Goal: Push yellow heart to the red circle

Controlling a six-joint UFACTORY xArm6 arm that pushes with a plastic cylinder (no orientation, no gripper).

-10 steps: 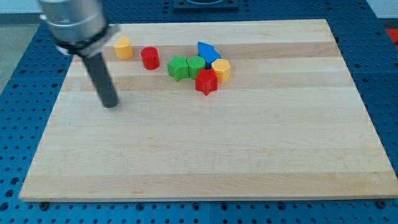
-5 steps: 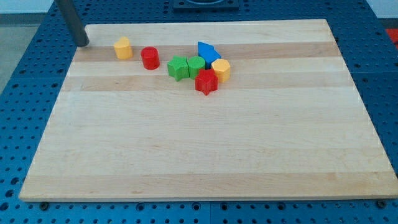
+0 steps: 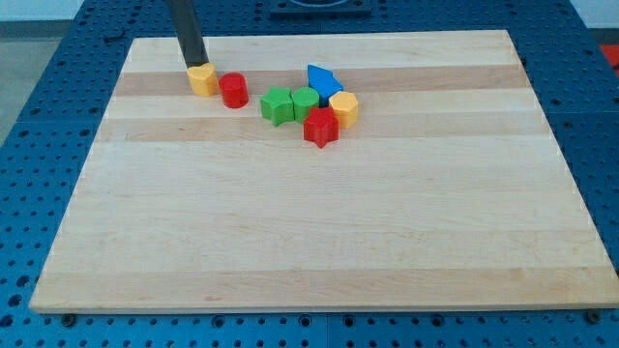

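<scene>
The yellow heart sits near the board's top left, right beside the red circle, which lies just to its right and slightly lower; they look to be touching or nearly so. My tip stands at the heart's upper-left edge, in contact with it. The dark rod rises from there out of the view's top.
A cluster lies right of the red circle: a green star, a green block, a blue triangle, a yellow hexagon and a red star. The wooden board lies on a blue pegboard.
My tip moved from the board's left up to its top-left corner, then right to the yellow heart. The heart has shifted right and slightly down, closing its gap to the red circle.
</scene>
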